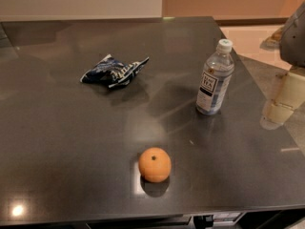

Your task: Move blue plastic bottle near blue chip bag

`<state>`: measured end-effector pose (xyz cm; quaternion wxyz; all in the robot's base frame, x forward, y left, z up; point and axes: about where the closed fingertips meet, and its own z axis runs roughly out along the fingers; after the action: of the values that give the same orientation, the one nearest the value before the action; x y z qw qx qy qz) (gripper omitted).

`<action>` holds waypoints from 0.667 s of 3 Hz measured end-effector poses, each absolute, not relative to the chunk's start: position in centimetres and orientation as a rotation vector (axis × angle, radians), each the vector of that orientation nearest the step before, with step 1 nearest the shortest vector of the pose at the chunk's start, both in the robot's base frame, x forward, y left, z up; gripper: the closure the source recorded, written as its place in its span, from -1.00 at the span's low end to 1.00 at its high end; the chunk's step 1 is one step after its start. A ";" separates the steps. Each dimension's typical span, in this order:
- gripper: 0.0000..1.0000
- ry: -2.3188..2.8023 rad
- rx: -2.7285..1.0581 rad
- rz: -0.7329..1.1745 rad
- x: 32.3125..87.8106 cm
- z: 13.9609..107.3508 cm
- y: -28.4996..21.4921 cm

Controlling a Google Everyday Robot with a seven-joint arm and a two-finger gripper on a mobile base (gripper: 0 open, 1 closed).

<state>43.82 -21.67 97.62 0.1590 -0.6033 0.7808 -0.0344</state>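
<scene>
The robot's end effector point(280, 106), a pale cream-coloured part under a grey arm segment point(294, 32), was at the right edge of the view, over the right border of the dark grey, glossy worktop point(62, 142). It was open, and nothing was seen in its hold.

The blue plastic bottle point(215, 78), clear and bluish-tinted with a white screw cap and a white-and-dark label, stood upright on the worktop. It was near the end effector on its left side, but apart from it, not touching.

The blue chip bag point(113, 71), a small crumpled bag of dark blue foil with white markings, lay flat much further to the left of the end effector and a little further back. It was well apart from the bottle.

A round orange fruit point(155, 164) sat to the left of the end effector and closer to the front edge of the worktop, apart from both the bottle and the bag.
</scene>
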 end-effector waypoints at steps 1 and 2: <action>-1.00 2.231 -1.723 -0.100 43.9 97.7 -21.7; -1.00 2.228 -1.699 -0.071 45.6 97.4 -21.5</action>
<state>45.57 -21.53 97.43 0.1687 -0.5975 0.7835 -0.0248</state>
